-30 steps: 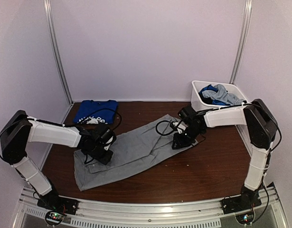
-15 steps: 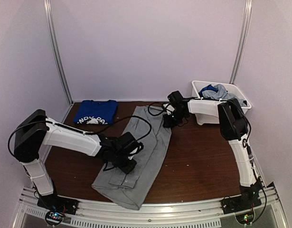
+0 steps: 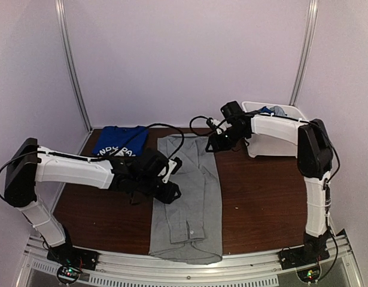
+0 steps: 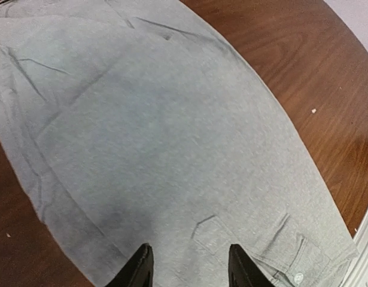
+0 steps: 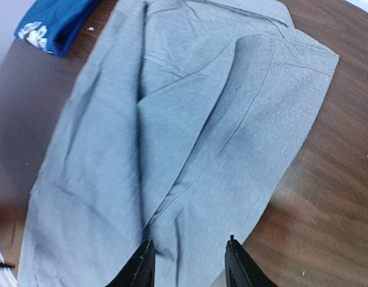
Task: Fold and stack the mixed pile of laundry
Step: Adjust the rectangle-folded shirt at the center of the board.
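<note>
grey garment [image 3: 186,191]: one, flat in the middle, running near to far
blue garment [image 3: 119,142]: one, folded, with white print, at the far left
white bin [image 3: 255,105]: one, at the far right
clothes in the bin [image 3: 273,110]: one blue bit and one grey bit show; how many pieces cannot be told
robot arms: two, a left arm [image 3: 70,170] and a right arm [image 3: 279,128]
table [image 3: 255,203]: one, dark wood

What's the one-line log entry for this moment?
grey garment: flat on table, sleeves folded in | left gripper: open, above garment | right gripper: open, above garment's far end | blue shirt: folded, back left
</note>
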You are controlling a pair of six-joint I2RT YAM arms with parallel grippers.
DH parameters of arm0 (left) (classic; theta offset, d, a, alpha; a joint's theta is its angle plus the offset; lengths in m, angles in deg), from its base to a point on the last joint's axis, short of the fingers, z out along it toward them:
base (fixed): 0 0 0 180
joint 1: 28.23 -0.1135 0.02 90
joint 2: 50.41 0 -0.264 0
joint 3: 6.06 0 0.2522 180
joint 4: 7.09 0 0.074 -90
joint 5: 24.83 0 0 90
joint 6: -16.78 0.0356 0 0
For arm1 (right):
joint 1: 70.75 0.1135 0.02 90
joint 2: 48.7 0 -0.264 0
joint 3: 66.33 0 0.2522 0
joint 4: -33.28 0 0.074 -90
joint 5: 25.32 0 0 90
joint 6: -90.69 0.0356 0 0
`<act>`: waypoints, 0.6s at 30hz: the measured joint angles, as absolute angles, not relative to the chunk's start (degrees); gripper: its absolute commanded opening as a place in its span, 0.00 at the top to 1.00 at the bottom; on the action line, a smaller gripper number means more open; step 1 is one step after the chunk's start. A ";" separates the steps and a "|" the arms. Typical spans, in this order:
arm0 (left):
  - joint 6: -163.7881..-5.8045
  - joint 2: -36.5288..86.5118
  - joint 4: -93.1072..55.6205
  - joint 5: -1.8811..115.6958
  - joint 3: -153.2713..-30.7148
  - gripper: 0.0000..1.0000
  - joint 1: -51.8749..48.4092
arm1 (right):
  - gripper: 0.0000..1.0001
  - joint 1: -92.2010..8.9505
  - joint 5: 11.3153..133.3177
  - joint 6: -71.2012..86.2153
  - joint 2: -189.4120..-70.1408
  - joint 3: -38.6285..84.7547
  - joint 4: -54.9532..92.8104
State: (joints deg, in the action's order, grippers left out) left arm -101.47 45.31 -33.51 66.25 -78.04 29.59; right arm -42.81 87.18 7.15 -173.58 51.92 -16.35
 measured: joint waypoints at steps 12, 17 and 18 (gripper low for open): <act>-103.37 46.07 -31.04 66.36 -73.58 0.51 24.76 | 0.55 -36.49 98.65 16.00 -154.80 17.73 0.50; -103.57 50.68 -30.56 66.03 -73.65 0.51 21.33 | 0.58 -36.47 99.13 17.69 -158.19 13.51 2.18; -103.57 51.82 -30.54 65.99 -73.80 0.51 20.83 | 0.59 -36.78 99.11 17.64 -159.39 13.71 2.88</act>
